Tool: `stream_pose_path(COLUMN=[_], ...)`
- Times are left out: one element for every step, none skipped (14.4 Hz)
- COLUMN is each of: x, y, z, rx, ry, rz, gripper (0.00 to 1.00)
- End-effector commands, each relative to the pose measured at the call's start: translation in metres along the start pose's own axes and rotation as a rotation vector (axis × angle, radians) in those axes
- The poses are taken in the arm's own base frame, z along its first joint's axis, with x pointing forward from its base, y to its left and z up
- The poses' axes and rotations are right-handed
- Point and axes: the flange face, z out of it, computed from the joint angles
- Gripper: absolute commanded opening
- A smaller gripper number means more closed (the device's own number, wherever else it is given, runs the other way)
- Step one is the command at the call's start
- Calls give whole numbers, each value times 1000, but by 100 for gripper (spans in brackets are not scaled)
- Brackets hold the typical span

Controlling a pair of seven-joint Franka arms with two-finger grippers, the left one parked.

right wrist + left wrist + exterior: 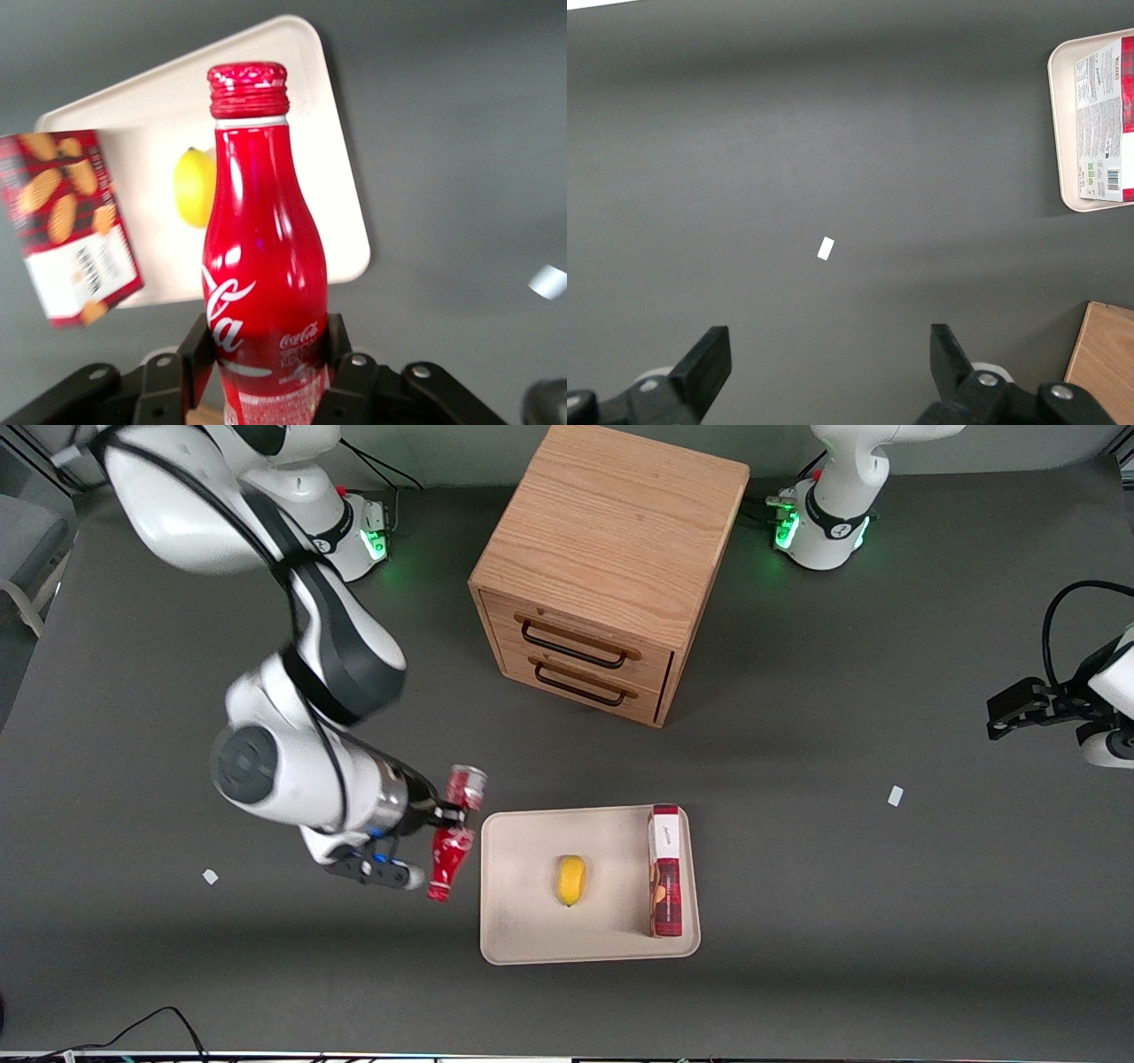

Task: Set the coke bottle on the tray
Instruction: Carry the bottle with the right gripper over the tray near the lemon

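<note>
My right gripper (450, 815) is shut on the coke bottle (454, 833), a slim red bottle with white script and a red cap. It holds the bottle lying level above the table, its cap end nearer the front camera, beside the tray's edge toward the working arm's end. In the right wrist view the fingers (338, 350) clamp the bottle's (261, 266) lower body. The beige tray (532, 939) lies on the table and shows past the bottle in the right wrist view (159, 97).
On the tray lie a yellow lemon (571, 880) and a red-and-white box (665, 871). A wooden drawer cabinet (611, 558) stands farther from the front camera. Small white scraps (210, 876) (896, 795) lie on the grey table.
</note>
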Motion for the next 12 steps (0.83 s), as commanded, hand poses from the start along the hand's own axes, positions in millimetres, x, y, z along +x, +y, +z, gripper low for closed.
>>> stream_pose_path(x=[21, 25, 26, 27, 27, 28, 29, 31, 29, 29, 29, 29], y=[0, 5, 7, 7, 7, 8, 9, 11, 10, 11, 13, 13], z=[55, 72, 85, 95, 107, 115, 128, 137, 146, 151, 156, 157], rx=[40, 37, 37, 40, 43, 45, 42, 44, 35, 25, 19, 19], ry=[-10, -13, -14, -4, -1, 8, 19, 30, 37, 41, 37, 34], rz=[23, 36, 45, 53, 65, 68, 64, 69, 69, 69, 75, 78], gripper=[0, 0, 0, 0, 0, 0, 0, 0, 0, 0, 0, 4])
